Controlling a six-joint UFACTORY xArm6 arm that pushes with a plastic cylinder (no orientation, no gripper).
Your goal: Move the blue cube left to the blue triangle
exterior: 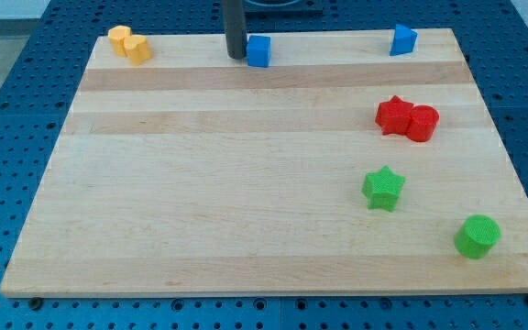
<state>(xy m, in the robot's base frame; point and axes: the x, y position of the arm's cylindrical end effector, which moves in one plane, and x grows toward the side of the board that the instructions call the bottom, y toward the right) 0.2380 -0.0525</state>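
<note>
Along the wooden desk's [246,229] top edge, you are seeing my tip [236,57] touching the glossy blue cube's [259,51] left side; the blue triangle [403,40] is sitting near the top-right corner.

My rod [234,23] runs out past the view's top, so its upper part is cut off. The two yellow blocks [128,44] sit touching and honestly I can't make out their shapes.

rod: straight, dark grey-black | my tip [236,57]: blunt, same colour
</note>
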